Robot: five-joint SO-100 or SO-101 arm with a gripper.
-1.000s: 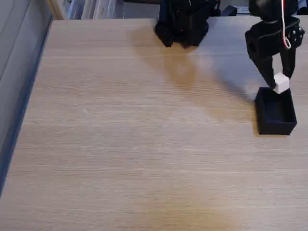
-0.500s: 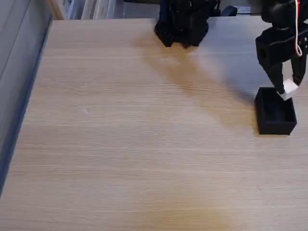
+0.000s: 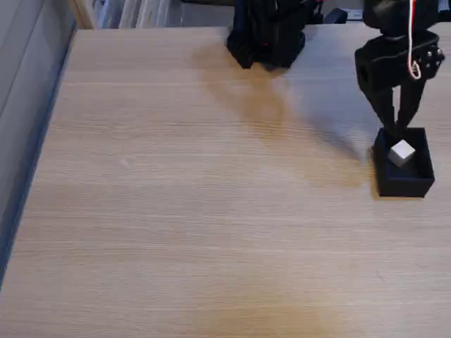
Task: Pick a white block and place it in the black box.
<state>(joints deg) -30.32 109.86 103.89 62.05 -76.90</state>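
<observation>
Since half a second ago, the small plain white cube has left the jaws and now sits inside the small matte black open-topped box, near its far wall, while the black two-finger gripper with red and white wires has shifted slightly left and stands just above the box's back rim. In the fixed view, the gripper's two fingers point down with a narrow gap between them and nothing held; their tips end just above the cube, though whether they touch it is hard to tell. The box rests on the pale wooden tabletop near the right edge. Judging from this, the placing looks done; only pulling the arm clear seems left. The arm's upper part is cut off at the top edge, and the dark arm base is only partly visible.
</observation>
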